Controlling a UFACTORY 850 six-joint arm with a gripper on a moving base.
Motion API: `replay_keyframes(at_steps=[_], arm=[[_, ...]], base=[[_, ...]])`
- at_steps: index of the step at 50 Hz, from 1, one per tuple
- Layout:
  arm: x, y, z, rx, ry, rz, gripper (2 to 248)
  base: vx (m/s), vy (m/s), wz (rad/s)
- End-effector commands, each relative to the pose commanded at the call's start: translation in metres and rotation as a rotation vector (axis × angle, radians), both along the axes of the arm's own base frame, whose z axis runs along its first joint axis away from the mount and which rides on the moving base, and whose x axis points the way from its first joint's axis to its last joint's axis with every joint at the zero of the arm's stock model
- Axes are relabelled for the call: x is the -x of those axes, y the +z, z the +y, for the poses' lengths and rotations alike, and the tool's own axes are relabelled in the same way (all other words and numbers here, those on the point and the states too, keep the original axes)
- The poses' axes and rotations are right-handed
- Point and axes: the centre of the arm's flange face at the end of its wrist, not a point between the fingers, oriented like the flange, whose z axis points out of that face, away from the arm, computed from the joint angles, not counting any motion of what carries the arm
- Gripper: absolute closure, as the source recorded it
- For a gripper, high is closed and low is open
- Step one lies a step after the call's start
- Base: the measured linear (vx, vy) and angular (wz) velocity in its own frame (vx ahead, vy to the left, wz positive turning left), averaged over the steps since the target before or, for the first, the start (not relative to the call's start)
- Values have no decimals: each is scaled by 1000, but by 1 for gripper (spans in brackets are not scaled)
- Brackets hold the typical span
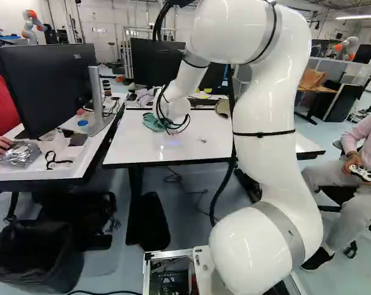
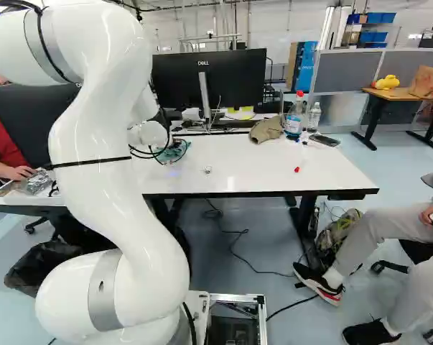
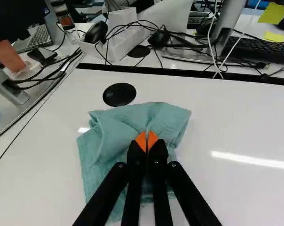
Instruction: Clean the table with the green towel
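While fingers (image 3: 140, 142) grip towel (image 3: 97, 162), lined bin (image 1: 50, 267) (contents unclear) stands open.

White table (image 2: 238, 162), right part.
Red-capped bottle (image 2: 294, 121); clear bottle (image 2: 314, 117), right of it; tan cloth item (image 2: 266, 129), left; small red object (image 2: 296, 169), nearer.

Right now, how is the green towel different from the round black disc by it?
The green towel is crumpled and folded, but the black disc is neat and round. The towel is blue-green and much bigger; the disc is black and smaller. The gripper's fingertips are at the towel, not the disc. Both are on the white table.
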Motion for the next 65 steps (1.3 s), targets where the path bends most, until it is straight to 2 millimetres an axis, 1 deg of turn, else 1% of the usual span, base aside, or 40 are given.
replay_keyframes(at_steps=[27, 41, 47, 56, 65], arm=[[35, 2, 35, 4, 76, 14, 225], [57, 4, 48, 8, 111, 23, 225], [68, 5, 50, 10, 121, 28, 225], [84, 6, 46, 13, 127, 36, 225], [89, 7, 34, 14, 110, 40, 225]], base=[[0, 0, 0], [0, 0, 0], [0, 0, 0], [0, 0, 0], [0, 0, 0]])
